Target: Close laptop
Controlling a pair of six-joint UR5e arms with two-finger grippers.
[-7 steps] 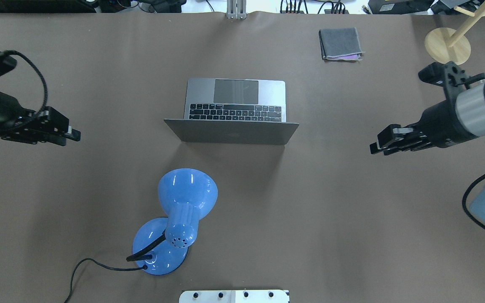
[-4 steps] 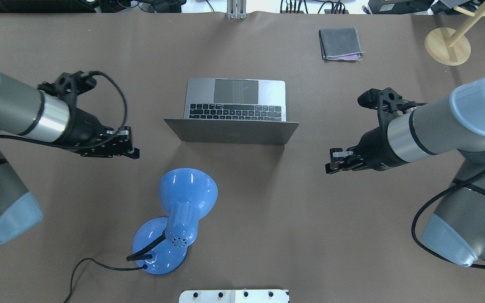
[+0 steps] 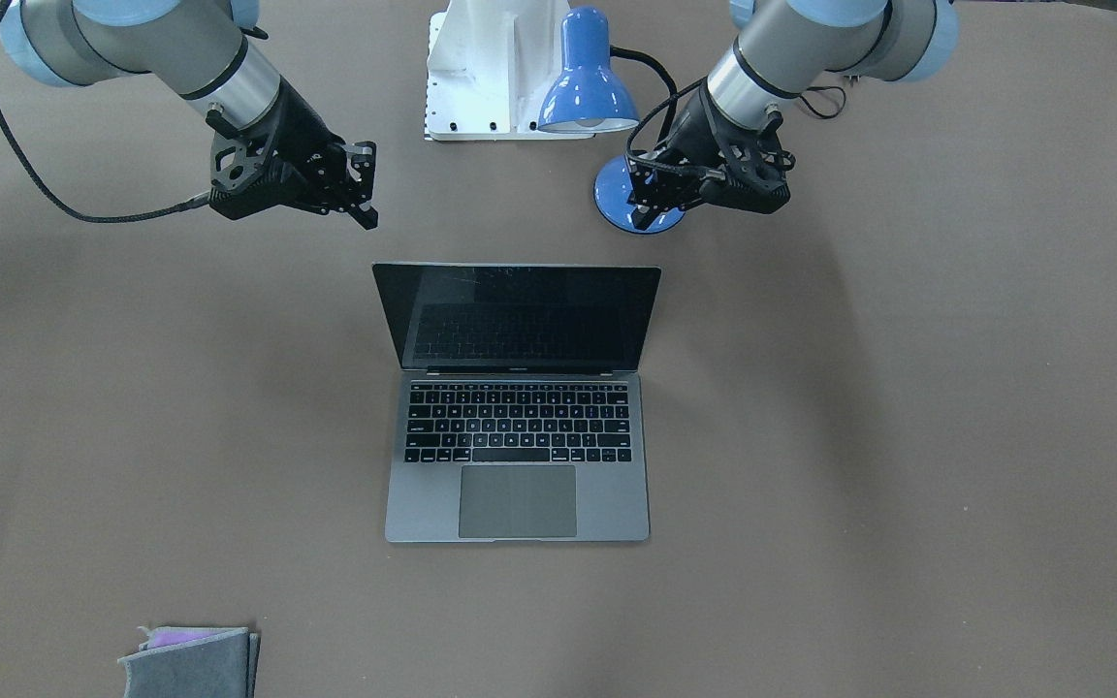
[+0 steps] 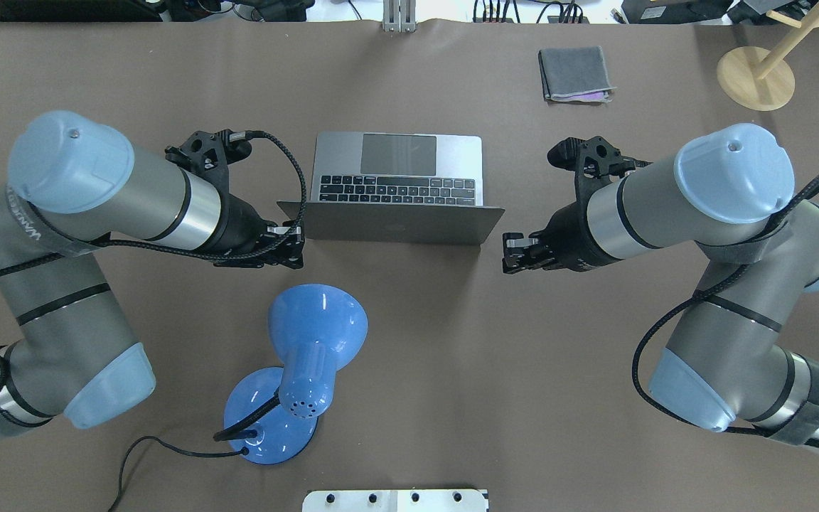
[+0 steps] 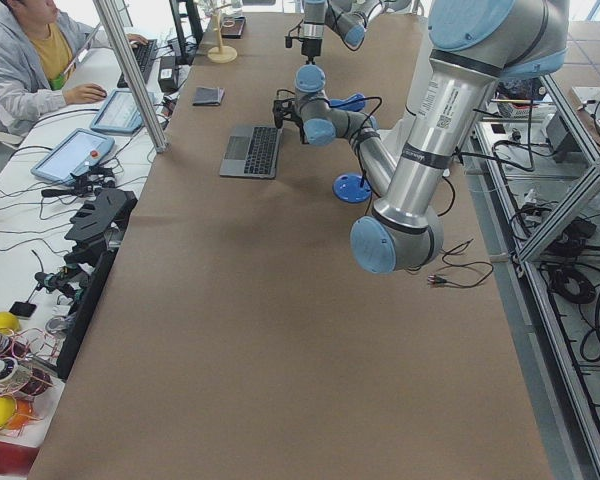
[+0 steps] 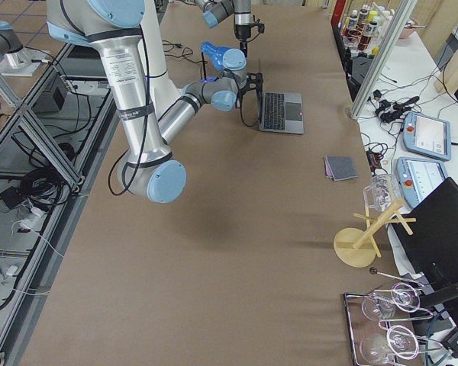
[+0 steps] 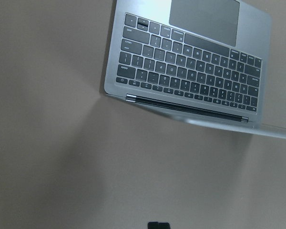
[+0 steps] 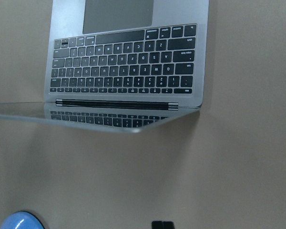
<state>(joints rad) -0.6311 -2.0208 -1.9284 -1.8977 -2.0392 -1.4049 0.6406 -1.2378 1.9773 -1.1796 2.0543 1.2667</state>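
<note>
the laptop [image 4: 397,190] is standing open, lid crosswise; left pincer [image 4: 298,247] and right pincer [image 4: 506,254], both pinched together, are hovering equally near its corners.

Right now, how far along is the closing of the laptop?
Done: nothing yet; the slim space-grey metal laptop has its lid up. In hand: the left arm and right arm hang near the lid's two ends, on the robot's side, jaws shut, not touching it. Left: push the lid down onto the keyboard.
</note>
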